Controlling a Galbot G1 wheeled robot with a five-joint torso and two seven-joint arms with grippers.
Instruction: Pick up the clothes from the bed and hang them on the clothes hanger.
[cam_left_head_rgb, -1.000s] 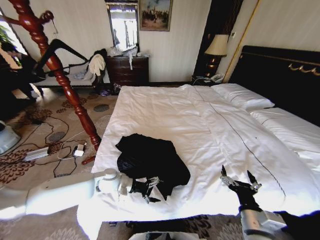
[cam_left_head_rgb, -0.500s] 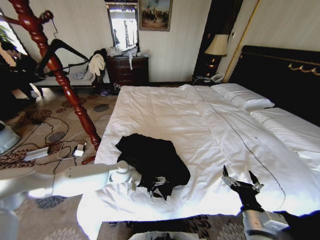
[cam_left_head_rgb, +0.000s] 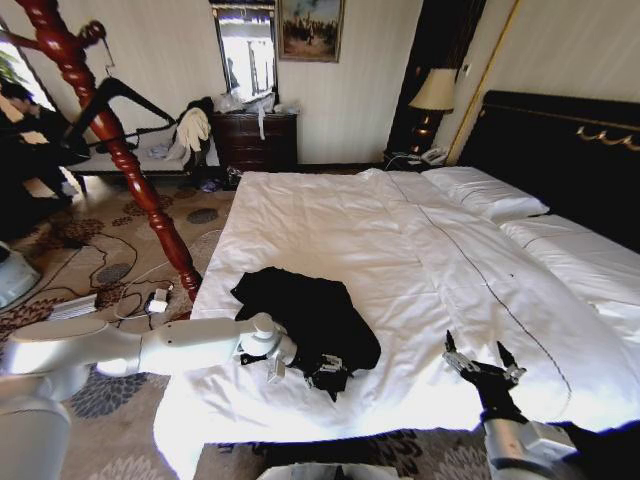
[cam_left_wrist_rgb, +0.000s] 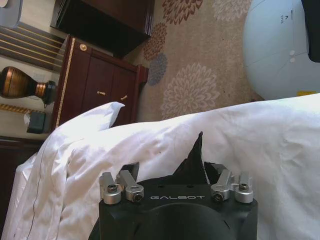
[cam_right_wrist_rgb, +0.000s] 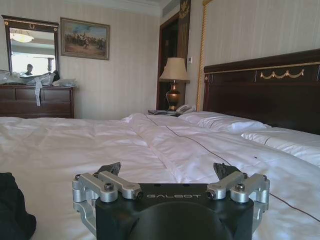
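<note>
The big black, slightly shiny piece of clothes (cam_left_head_rgb: 305, 315) lies crumpled on the near part of the wide bed with white sheets (cam_left_head_rgb: 400, 250), close to the bed's left edge. The left gripper (cam_left_head_rgb: 328, 372) reaches across from the left side and sits right at the near edge of the black clothes. In the left wrist view, its fingers are spread a little, and a dark peak of cloth (cam_left_wrist_rgb: 192, 162) stands up between them; it does not look pinched yet. The right gripper (cam_left_head_rgb: 482, 366) hovers over the bare sheet near the near long side of the bed, well apart from the clothes, with its fingers spread wide and nothing in them. The slim black clothes hanger with a silver hook (cam_left_head_rgb: 120, 95) hangs on the tall reddish-brown wooden coat stand (cam_left_head_rgb: 110, 130) beside the bed, far from the clothes. The step in hand seems to be the pick-up, so the task is only starting. Next, the left gripper would need to press its fingers together on that fold of cloth and lift it off the bed.
</note>
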